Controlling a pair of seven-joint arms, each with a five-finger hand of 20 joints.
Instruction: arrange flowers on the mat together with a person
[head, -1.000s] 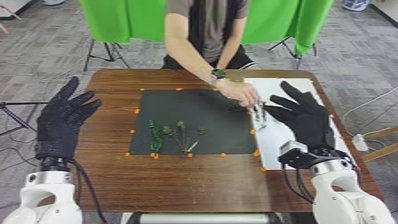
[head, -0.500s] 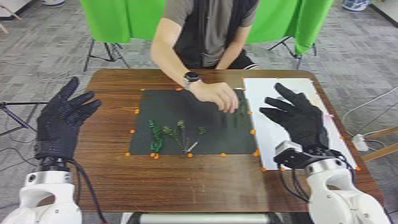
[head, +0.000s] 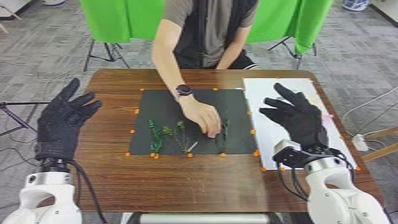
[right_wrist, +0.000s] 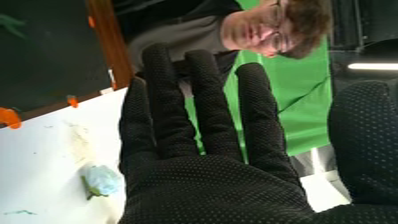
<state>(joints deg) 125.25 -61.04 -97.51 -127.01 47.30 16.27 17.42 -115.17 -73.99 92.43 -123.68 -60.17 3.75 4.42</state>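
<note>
Your right hand (head: 300, 122) is wide open, empty, above the white sheet (head: 260, 90); pale blue flower (right_wrist: 104, 180) lies on that sheet, near it. Left hand (head: 60, 122) open, empty.

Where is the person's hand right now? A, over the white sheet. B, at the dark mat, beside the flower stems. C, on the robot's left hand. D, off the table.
B: in the head view, the person's hand is down at the dark mat, just beside the green stems.
</note>
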